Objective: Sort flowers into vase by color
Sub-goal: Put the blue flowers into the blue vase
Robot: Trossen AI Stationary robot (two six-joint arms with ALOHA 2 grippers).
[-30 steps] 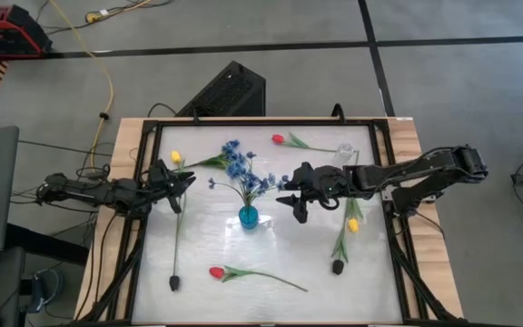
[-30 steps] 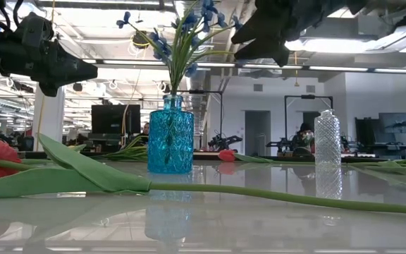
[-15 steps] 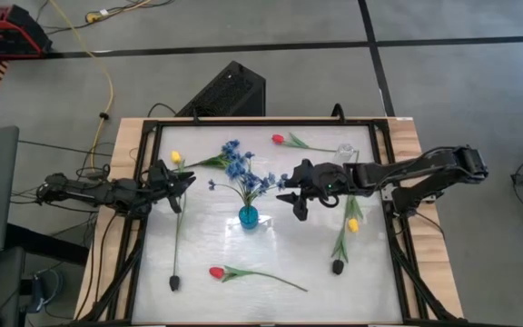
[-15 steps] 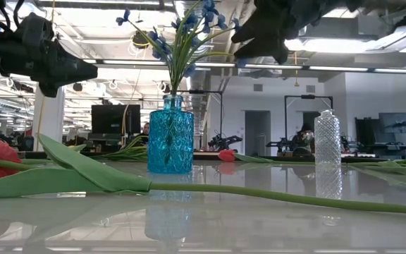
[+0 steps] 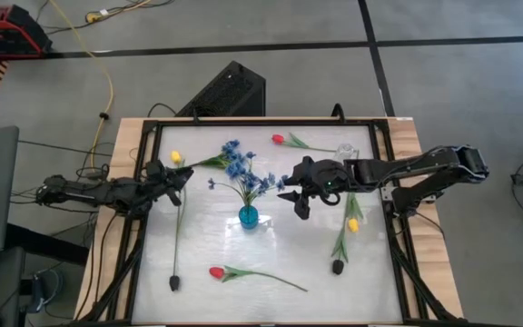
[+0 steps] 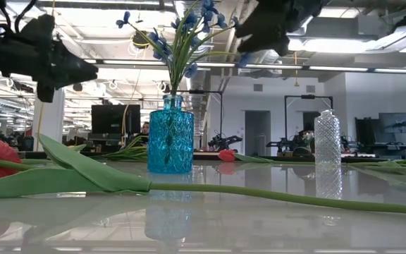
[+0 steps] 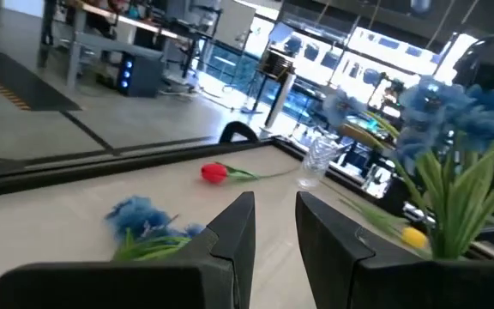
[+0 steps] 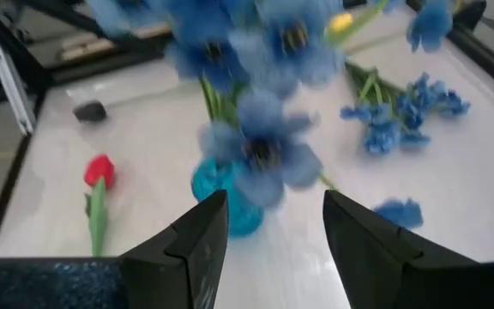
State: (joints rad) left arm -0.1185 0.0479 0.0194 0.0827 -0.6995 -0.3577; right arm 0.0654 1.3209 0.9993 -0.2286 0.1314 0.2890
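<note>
1. While the blue cut-glass vase (image 5: 248, 217) stands mid-desk with blue blossom sprays (image 5: 243, 175) already in it, the right gripper (image 5: 291, 192) has edged slightly toward the desk's rear over the last second and now hangs just beside the bouquet, above the white desk (image 5: 271, 245).
2. Right fingers (image 8: 197, 237): spread apart, nothing between them in the right wrist view; blossoms and vase lie directly ahead.
3. Left gripper (image 5: 185, 176) has swung a little toward the desk's rear; its fingers (image 7: 234, 233) stand a narrow gap apart, empty.
4. Blue sprays outside the vase: one loose cluster (image 7: 147, 215) lies on the desk ahead of the left fingers, near the back left.
5. Unsorted: yellow tulip (image 5: 176, 156) at back left, yellow tulip (image 5: 353, 223) at right, red tulip (image 5: 278, 139) at rear, red tulip (image 5: 216, 272) at front, all flat on the desk.
6. Clear cut-glass vase (image 5: 343, 153) at the rear right holds nothing.
7. Judgement: a blue stem looks just delivered; blue sorting is nearly done, tulips not yet begun.
</note>
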